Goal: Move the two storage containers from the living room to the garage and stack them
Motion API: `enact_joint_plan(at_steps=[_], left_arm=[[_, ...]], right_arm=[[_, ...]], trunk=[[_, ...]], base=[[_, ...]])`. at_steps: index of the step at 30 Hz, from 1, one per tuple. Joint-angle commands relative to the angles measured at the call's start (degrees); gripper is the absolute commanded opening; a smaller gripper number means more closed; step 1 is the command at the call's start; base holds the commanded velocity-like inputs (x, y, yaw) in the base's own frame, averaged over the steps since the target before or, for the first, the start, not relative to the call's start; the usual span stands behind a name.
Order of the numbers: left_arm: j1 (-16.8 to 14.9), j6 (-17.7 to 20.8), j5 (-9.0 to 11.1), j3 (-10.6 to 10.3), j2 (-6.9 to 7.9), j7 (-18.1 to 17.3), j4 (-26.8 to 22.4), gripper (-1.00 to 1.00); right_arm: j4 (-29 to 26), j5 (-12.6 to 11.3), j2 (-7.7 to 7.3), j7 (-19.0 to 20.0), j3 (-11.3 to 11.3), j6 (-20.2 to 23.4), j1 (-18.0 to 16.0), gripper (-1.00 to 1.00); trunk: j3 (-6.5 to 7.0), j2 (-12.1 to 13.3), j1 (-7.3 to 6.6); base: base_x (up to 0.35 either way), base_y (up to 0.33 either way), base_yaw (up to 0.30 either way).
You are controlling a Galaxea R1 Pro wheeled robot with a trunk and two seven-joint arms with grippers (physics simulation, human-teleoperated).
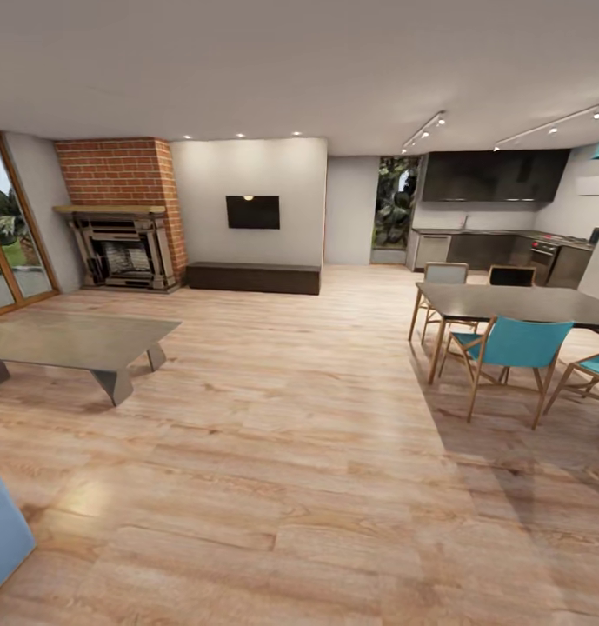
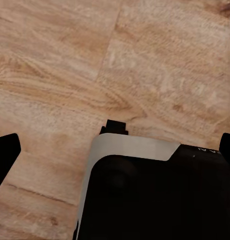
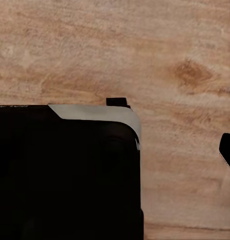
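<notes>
Facing the living room: brick fireplace [image 1: 125, 213] upper left, coffee table [image 1: 77, 341] left, dining table [image 1: 516, 304] right; no storage containers in sight. Left gripper open, right gripper opening impossible to tell. Risk: clipping the coffee table through careless turning while searching

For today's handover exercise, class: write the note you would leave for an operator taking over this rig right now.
Left claw: fingertips far apart at the frame's edges, open, holding nothing. Right claw: one fingertip visible; state cannot be told.
Location: living room, wood plank floor, brick fireplace, wall TV, coffee table, dining table.
Containers: not located yet.
Done: nothing evident.
Left: find both containers, carry them to the garage, stack them.
</notes>
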Motion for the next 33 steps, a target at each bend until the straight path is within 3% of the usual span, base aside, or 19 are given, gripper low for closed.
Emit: enact_joint_plan(at_steps=[1,33], left_arm=[[-0.04,-0.16,0.46,-0.49,0.00,0.12,0.04,1.00],[-0.04,-0.16,0.46,-0.48,0.08,0.12,0.07,1.00]], right_arm=[[0.17,-0.29,0.04,-0.15,0.29,-0.33,-0.08,1.00],[0.17,-0.29,0.08,0.11,0.28,-0.33,-0.08,1.00]], trunk=[[-0.07,-0.05,0.04],[-0.07,-0.05,0.04]], base=[[0.326,0.000,0.000],[0.326,0.000,0.000]])
